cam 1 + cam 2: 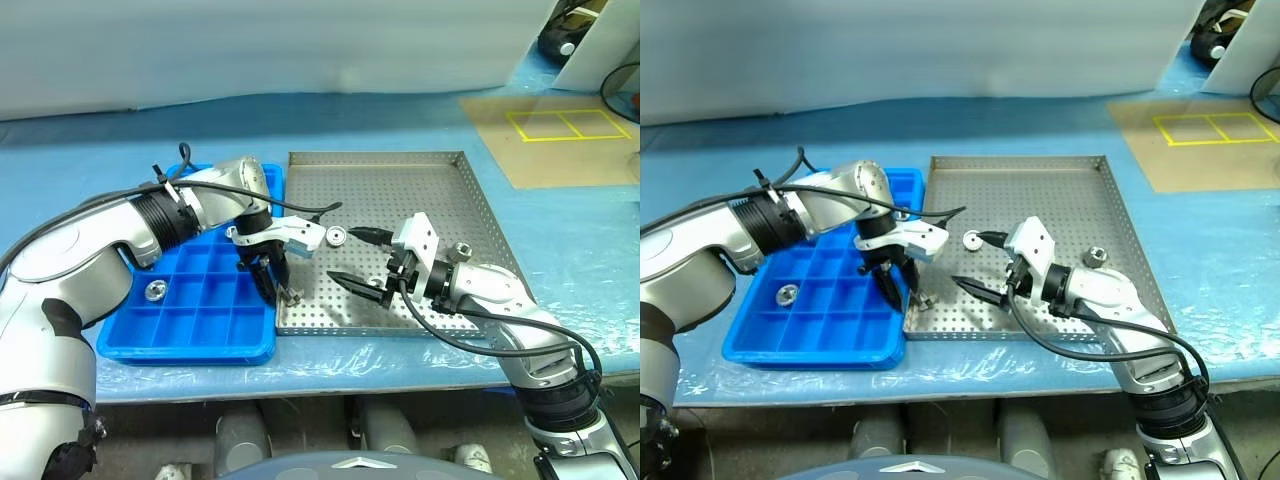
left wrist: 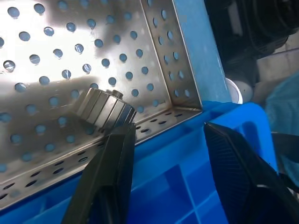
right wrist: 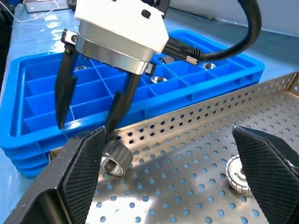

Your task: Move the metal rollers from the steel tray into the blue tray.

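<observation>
Left gripper (image 3: 86,123), jaws parted and empty, straddles the steel tray (image 1: 470,200) rim beside a roller (image 3: 114,158); closing could pinch the rim.

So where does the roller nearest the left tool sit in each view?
Left eye: roller at the steel tray's near left corner.
Right eye: same corner.
Left wrist: by the rim, beside one finger.
Right wrist: lower left.
Shared landmark: blue tray alongside.
</observation>
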Robot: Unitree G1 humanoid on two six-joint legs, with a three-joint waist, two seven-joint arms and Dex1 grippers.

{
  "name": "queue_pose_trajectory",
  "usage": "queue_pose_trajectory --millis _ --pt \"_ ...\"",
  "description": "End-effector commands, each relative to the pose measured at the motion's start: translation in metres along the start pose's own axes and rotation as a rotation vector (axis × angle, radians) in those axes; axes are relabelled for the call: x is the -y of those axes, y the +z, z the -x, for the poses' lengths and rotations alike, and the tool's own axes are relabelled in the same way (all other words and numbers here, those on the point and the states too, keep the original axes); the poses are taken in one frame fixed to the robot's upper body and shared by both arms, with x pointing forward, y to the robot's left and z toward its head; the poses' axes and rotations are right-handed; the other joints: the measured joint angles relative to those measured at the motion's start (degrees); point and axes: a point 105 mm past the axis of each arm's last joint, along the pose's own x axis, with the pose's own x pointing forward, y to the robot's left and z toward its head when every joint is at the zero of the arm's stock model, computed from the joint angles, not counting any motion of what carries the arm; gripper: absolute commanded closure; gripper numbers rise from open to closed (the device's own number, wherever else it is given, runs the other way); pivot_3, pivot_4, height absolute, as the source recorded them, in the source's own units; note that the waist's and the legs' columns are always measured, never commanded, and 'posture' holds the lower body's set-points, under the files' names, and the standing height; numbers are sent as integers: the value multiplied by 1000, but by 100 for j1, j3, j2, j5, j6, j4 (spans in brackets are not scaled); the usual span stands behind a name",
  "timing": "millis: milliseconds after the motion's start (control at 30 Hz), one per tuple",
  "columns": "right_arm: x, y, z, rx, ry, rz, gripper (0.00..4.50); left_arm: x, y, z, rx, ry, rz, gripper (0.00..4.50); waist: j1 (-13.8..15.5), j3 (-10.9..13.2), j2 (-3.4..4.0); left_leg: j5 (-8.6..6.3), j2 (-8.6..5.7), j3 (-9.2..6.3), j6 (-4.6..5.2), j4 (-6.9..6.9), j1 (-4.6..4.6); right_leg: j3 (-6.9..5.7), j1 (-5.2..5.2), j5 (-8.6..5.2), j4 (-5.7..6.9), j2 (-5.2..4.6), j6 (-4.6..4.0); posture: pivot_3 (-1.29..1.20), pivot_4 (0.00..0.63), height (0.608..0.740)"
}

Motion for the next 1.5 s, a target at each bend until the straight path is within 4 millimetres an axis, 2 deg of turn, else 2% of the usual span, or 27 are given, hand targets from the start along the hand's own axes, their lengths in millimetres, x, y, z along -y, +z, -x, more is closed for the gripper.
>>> queue_pose_trajectory --millis 33,200,400,600,800,1033,1233,1367,1467,1500 --pt "0 8 -2 30 18 35 0 0 -3 -1 -7 55 60 2053 -3 0 0 0 1 0 0 0 6 0 4 0 1 0 0 -307 150 740" --pt "-3 5 -4 23 36 39 0 10 5 -13 31 26 182 2053 -4 -1 1 2 3 0 -4 -1 13 0 5 0 5 3 -1 -297 150 740" --pt "-4 3 -5 24 37 41 0 -5 -2 -27 19 113 270 2053 -1 -2 4 2 0 0 -3 1 5 -1 6 1 2 0 -3 -303 150 740" --pt "-5 1 -2 18 35 42 0 -23 -15 -28 -1 212 295 2053 -15 -3 4 3 2 0 -5 1 -1 0 11 2 3 3 -4 -305 150 740" --pt "-7 -1 -3 8 45 46 0 -39 -22 -24 -6 289 283 2053 -27 -3 4 5 1 -5 -7 1 6 3 12 9 1 10 -8 -303 150 740" --pt "-6 0 -3 11 43 51 0 -46 -28 -23 -25 324 222 2053 -32 -4 4 4 0 -6 -7 4 9 7 14 12 -1 11 -6 -305 150 740" --pt "-5 0 -2 9 41 51 0 -42 -30 -23 -50 296 104 2053 -53 -4 4 4 1 -6 -6 -5 9 7 13 12 -10 14 -6 -308 150 740" --pt "-4 1 -2 12 38 53 0 -50 -35 -23 -64 341 117 2053 -96 -4 4 3 2 -6 -5 -11 6 6 13 13 -18 16 -7 -306 150 740" --pt "-4 2 -2 14 38 54 0 -46 -34 -23 -51 313 77 2670 -138 -4 4 3 1 -6 -5 -11 7 7 13 13 -19 16 -7 -305 150 740" --pt "-4 2 -3 15 39 54 0 -46 -36 -22 -57 320 87 3003 -143 -4 4 3 1 -6 -5 -11 7 7 13 13 -19 16 -7 -305 150 740"
